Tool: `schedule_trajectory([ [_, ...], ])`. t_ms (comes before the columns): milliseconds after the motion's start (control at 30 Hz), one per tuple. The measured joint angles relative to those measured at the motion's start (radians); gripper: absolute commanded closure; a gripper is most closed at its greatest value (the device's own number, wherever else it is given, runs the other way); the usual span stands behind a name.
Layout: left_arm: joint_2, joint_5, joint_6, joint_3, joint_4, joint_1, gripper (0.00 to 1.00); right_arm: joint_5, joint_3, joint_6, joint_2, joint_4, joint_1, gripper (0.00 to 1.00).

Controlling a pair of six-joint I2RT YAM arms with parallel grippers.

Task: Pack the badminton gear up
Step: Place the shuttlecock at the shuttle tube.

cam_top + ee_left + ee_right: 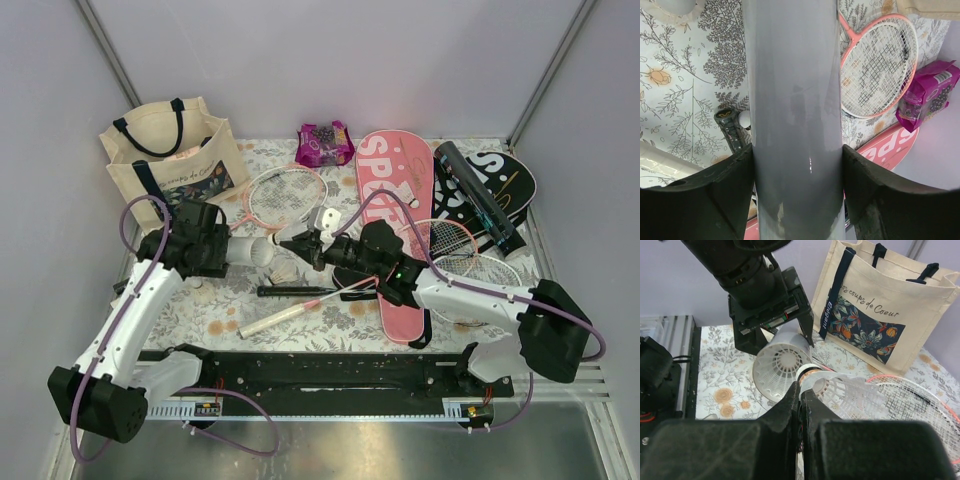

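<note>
Left end effector (798, 175) clamping white tube (779, 365), right end effector (801, 392) pinching shuttlecock (840, 392) beside rim

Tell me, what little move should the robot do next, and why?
Probably ease the right gripper forward, sliding its pinched shuttlecock cork-first into the white tube. The left gripper holds that tube with its open mouth facing the shuttlecock, just beside it.

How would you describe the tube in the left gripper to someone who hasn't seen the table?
Start at the cream tote bag at the rear left. Just in front of it the left gripper clamps a tube, its open end facing the shuttlecock pinched by the right gripper. It is the white one; the other tube, black, lies on the black cover at the far right.
</note>
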Motion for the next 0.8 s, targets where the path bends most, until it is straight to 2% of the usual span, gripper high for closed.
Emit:
schedule_trajectory([
  [500, -0.045, 0.037, 0.005, 0.005, -0.016, 0.004, 0.96, -0.169, -0.023, -0.377, 0.095, 0.051, 0.026, 0.9],
  [633, -0.045, 0.047, 0.011, 0.007, -0.016, 0.004, 0.96, -0.177, -0.009, -0.433, 0.117, 0.045, 0.037, 0.88],
  [800, -0.045, 0.06, 0.016, 0.013, -0.016, 0.004, 0.96, -0.172, 0.039, -0.465, 0.169, 0.037, 0.048, 0.82],
])
